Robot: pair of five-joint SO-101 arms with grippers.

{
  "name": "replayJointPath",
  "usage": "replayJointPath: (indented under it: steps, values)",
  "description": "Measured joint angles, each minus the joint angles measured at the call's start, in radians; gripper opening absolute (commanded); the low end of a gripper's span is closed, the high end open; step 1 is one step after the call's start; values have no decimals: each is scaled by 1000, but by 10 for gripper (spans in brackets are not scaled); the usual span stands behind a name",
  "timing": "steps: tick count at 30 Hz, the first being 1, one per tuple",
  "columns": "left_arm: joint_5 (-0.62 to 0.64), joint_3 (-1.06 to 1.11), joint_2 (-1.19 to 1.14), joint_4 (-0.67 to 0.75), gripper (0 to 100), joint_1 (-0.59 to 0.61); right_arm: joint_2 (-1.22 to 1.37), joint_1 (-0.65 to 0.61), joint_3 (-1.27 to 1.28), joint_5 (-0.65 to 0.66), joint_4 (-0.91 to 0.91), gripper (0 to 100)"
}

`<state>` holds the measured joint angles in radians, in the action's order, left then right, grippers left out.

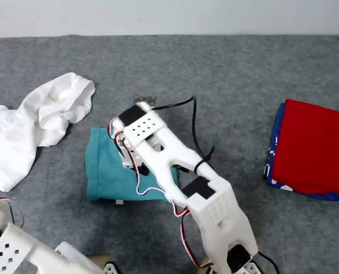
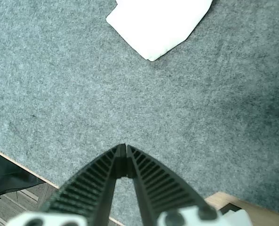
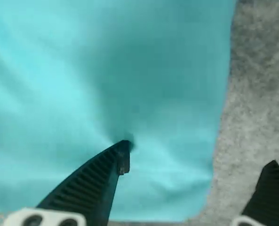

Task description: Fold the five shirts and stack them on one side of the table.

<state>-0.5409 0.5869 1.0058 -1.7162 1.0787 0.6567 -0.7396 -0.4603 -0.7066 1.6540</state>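
At mid-tabletop [image 1: 226, 74], pressing the open right pincer [image 3: 198, 162] onto the teal shirt [image 1: 103, 171], jaws astride its edge, probably to catch it for a fold, with left pincer [image 2: 126, 156] parked shut and empty near the crumpled white shirt [image 1: 38, 123], red-on-blue stack [image 1: 315, 145] at one side.

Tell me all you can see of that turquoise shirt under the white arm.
The teal shirt looks like soft, plain cloth, folded into a rough rectangle with a few creases. It lies flat on the grey felt table, near the middle. The right gripper is open over its edge; one finger presses a dimple into the cloth.
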Motion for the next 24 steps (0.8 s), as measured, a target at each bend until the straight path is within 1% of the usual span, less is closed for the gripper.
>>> replayJointPath:
  steps: [9,11,16,18,19,24]
  values:
    - [0,0,0,0,6,0,117,28,-20,-3,-23,389]
    - [0,0,0,0,6,0,129,29,-20,-3,-23,339]
    - [0,0,0,0,6,0,137,34,-21,-3,-23,96]
    - [0,0,0,0,6,0,137,34,-21,3,-23,33]
    - [0,0,0,0,6,0,137,34,-21,17,-18,9]
    - [0,0,0,0,6,0,137,58,-21,69,-8,8]
